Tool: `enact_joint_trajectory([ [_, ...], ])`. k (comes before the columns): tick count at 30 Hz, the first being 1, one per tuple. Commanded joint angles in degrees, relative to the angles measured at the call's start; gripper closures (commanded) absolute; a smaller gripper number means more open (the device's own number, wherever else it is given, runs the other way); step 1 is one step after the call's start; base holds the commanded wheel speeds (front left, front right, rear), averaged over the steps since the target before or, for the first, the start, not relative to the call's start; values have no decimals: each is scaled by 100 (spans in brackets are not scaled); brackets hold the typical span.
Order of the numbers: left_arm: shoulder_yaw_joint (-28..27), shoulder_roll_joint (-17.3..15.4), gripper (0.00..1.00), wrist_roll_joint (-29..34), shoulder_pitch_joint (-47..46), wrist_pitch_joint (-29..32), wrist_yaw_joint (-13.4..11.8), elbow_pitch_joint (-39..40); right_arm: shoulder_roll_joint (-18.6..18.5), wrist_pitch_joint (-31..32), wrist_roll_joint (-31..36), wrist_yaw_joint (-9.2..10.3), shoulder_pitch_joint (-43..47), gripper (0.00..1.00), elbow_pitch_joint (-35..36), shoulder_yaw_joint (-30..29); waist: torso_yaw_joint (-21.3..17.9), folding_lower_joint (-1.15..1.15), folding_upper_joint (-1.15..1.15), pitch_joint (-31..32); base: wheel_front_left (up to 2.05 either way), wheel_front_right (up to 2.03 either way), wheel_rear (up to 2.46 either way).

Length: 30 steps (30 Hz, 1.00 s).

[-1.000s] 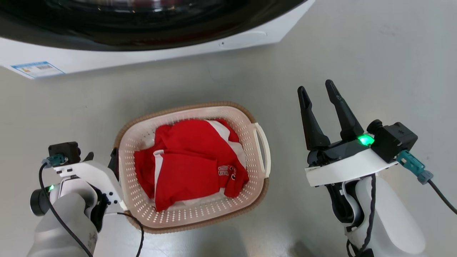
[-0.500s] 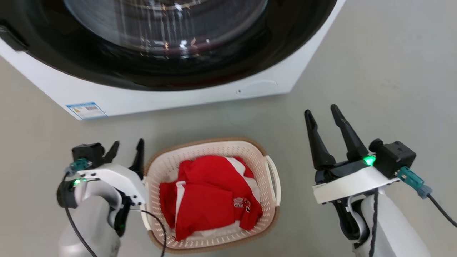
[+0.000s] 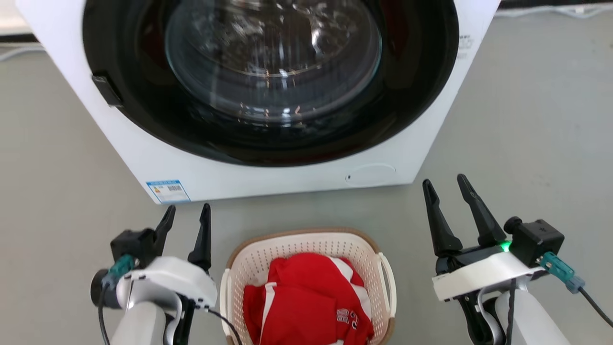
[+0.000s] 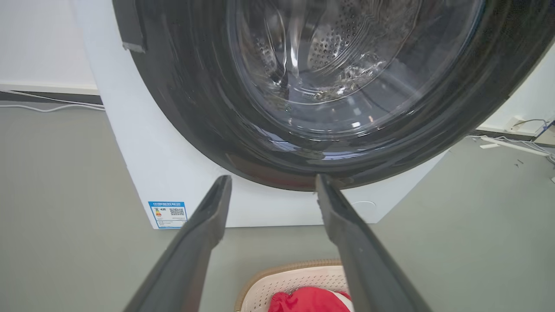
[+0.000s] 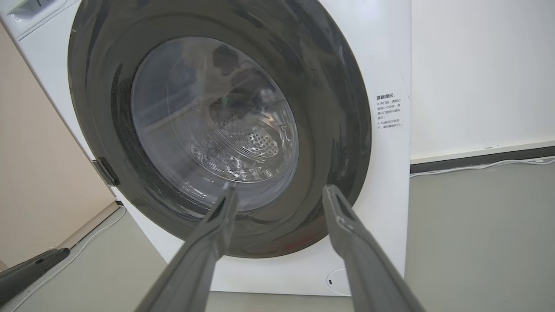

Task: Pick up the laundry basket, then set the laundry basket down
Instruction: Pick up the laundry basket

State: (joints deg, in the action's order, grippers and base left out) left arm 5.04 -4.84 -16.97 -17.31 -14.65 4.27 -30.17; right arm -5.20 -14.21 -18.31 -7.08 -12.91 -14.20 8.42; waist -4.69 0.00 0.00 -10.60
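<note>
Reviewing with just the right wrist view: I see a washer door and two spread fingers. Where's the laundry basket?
Observer: In the head view, the laundry basket sits on the floor before the washing machine, between the left pincer and the right pincer.
Operator: Is either pincer gripping it?
Observer: No; the left one is open too, beside the basket, nothing between its fingers.
Operator: Anything in it?
Observer: A red garment with white trim.

A cream-white perforated plastic laundry basket with brown woven-look rim is showing crumpled red-and-white cloth; a boxy white washing machine is showing a glossy black door ring.
</note>
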Motion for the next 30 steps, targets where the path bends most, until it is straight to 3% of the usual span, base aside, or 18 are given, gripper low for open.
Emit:
enact_joint_trajectory([
  [1,-223,-41,0,69,95,-34,-54,298,-30,-79,54,-41,16,0,106,71,81,0,0,209,0,0,0],
  [15,-361,145,0,480,1297,-35,-207,1788,-42,-79,161,-41,451,0,133,-169,189,0,0,921,0,0,0],
  [30,-387,191,0,419,1640,-35,-352,2116,-105,-79,197,-41,520,0,103,-166,187,0,0,993,0,0,0],
])
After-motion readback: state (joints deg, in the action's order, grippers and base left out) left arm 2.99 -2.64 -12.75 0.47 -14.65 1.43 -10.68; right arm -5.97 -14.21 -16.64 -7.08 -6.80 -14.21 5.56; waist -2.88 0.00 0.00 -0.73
